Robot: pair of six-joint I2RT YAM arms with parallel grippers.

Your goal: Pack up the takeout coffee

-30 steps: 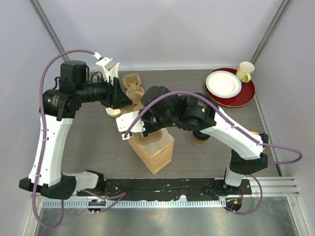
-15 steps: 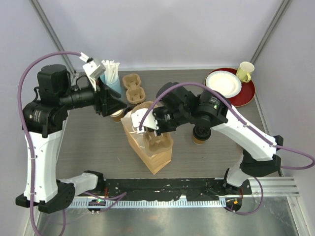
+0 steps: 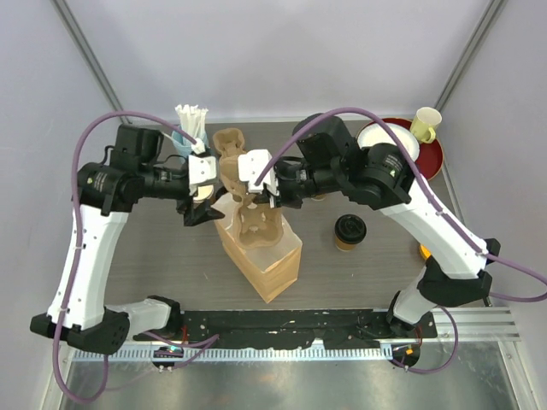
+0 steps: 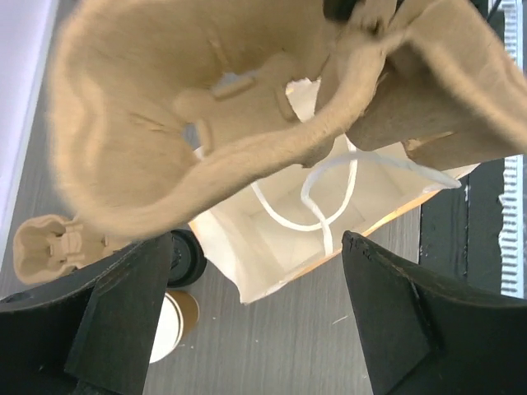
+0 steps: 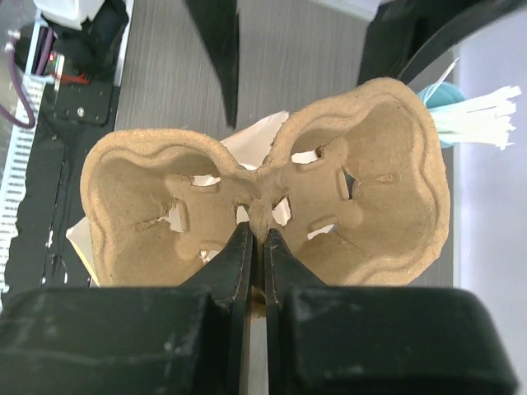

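**Carrier could snag at the bag mouth**

The right gripper (image 5: 257, 240) is pinched tight on the thin centre ridge of the pulp carrier (image 5: 140, 210). The carrier hangs over the open paper bag (image 3: 272, 272) in the middle of the overhead view. The left gripper (image 4: 263, 329) stands wide with nothing between its fingers, just left of the bag's mouth.

Neither coffee is packed yet. One takeout cup (image 3: 349, 231) stands on the surface (image 3: 154, 256) to the right of the bag, apart from it. The second cup (image 4: 188, 260) shows at the lower left of the left wrist view, near the bag's corner. It is upright.

The likeliest trouble is at the opening.
- **Fit:** The carrier looks about as long as the mouth, so a slightly skewed descent could catch a lobe on the rim and fold the paper in.
- **Handles:** The white handles (image 4: 321, 206) droop into the opening and could hook the carrier's cut-outs.
- **Bag support:** Nothing is holding the bag, so a push from above might tip or slide it.
- **Grip:** A hold on one narrow ridge lets the carrier pivot or tear if it meets resistance.
- **Second cup:** It sits close to the left gripper, so a careless sweep there could knock it over.
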